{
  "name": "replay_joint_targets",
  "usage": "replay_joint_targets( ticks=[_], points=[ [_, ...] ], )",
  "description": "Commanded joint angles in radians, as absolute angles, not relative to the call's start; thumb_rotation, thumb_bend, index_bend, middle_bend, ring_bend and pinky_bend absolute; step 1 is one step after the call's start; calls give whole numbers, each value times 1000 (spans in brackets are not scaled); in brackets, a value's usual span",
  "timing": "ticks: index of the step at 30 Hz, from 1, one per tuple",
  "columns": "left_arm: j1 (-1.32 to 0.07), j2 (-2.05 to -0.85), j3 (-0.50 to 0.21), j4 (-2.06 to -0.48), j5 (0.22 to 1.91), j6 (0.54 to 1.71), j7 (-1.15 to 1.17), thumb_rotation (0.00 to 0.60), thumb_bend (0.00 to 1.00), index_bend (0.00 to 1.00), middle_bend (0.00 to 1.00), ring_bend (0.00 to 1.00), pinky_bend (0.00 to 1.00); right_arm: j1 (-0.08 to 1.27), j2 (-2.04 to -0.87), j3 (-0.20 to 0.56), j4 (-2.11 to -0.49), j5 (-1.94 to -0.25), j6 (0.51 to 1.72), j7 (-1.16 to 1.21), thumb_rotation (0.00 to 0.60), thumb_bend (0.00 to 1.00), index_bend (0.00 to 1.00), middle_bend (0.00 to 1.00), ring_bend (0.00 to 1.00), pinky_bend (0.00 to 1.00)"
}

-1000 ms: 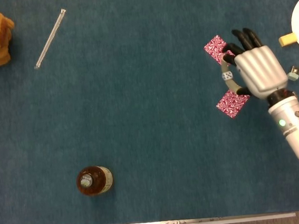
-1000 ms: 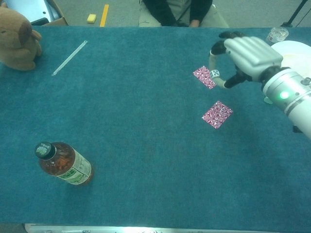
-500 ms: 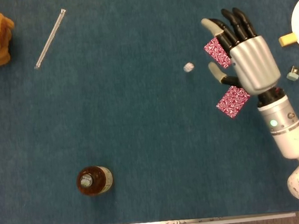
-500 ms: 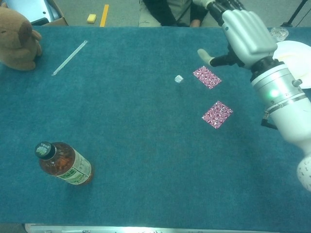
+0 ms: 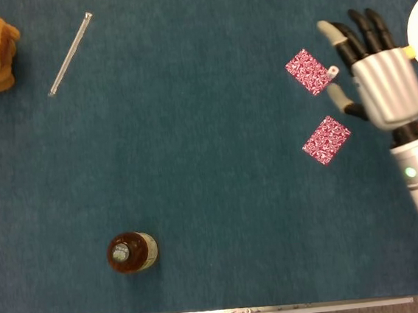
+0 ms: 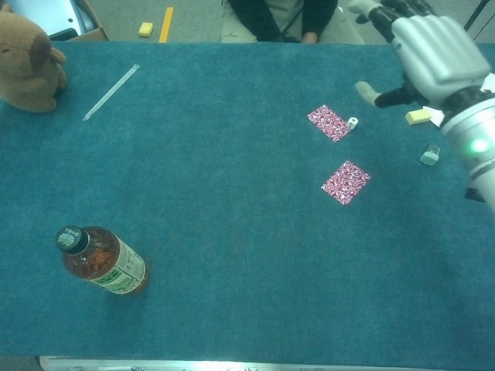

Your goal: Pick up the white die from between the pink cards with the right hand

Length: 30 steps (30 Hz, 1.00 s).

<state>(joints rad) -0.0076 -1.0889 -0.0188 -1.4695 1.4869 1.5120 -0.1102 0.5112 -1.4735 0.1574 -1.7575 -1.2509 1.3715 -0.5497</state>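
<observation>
Resting untouched, white die [image 6: 352,122] beside open right hand [image 6: 433,54].

Bare cloth lies around the white die [image 6: 352,122], except the upper pink card [image 6: 329,123] just beside it.

Right hand [image 5: 384,84] raised above the table, back up (fingers spread, holding nothing), forearm trailing toward the robot

text: none readable | bottle [image 6: 102,260]: white and green label, print too small to make out | cap: pale marks, blurred | die [image 6: 352,122]: pips not countable | pink cards [image 6: 329,123]: only a white swirl pattern, no letters or numbers | right hand [image 5: 381,81]: no markings seen
</observation>
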Motion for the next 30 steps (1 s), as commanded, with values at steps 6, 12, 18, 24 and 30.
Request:
replay_joint_targets(
  ticks=[6,12,18,24,30],
  points=[
    [-18,-1086,-27,-1467,1483,1502,-112,397,444,190,159,37,48,411,-1317,115,-1911,-1129,1419,-664,600,306,113,205,27,0],
    [-26,-1093,-31,-1462,1483,1497,-113,398,445,190,159,37,48,345,-1263,85,-1929,-1147,1481,-648,600,307,161,208,27,0],
    [-35,-1097,-40,-1473,1483,1497,-104,402,445,190,160,37,48,277,-1223,57,-1936,-1165,1535,-613,600,307,167,208,27,0],
    [-40,-1092,-40,-1509,1500,1510,-72,402,445,190,160,37,48,224,-1207,25,-1924,-1247,1570,-540,600,307,192,213,27,0],
    [-42,-1089,-36,-1530,1496,1501,-48,403,445,190,160,37,48,193,-1200,16,-1924,-1293,1589,-516,600,306,192,217,27,0]
  ],
)
